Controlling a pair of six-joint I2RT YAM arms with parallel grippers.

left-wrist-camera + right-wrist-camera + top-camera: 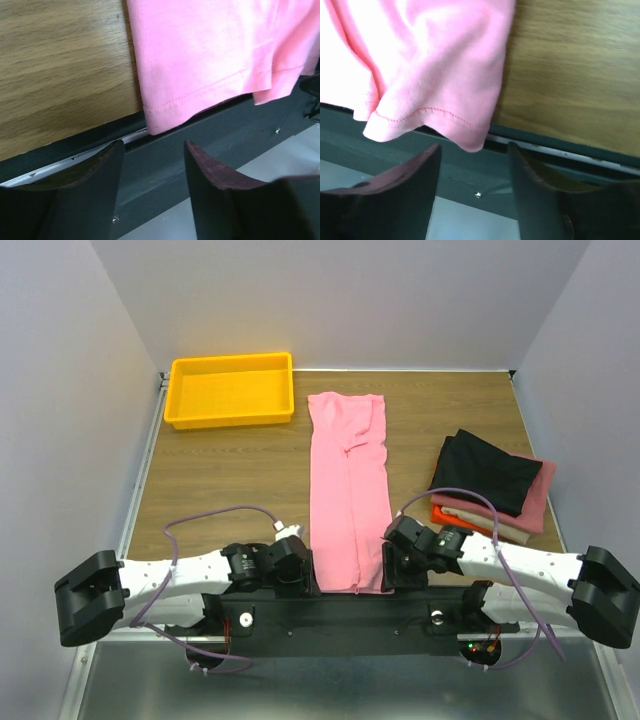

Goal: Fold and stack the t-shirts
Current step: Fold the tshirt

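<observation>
- Two hem corners of the long pink knit t-shirt (pixel 348 490), which lies folded into a strip, overhang the wooden table (pixel 230 480), one corner just beyond each gripper's fingertips.
- Left gripper (pixel 154 148) and right gripper (pixel 474 150): fingers apart, clamping nothing.
- The cloth looks light, limp and not slippery; I would pinch the stitched hem corners.
- No writing or label is readable.

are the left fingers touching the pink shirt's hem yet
Apart. The left wrist view shows the hem corner of the pink shirt ending short of both left fingers, with a strip of dark table edge between.
</observation>
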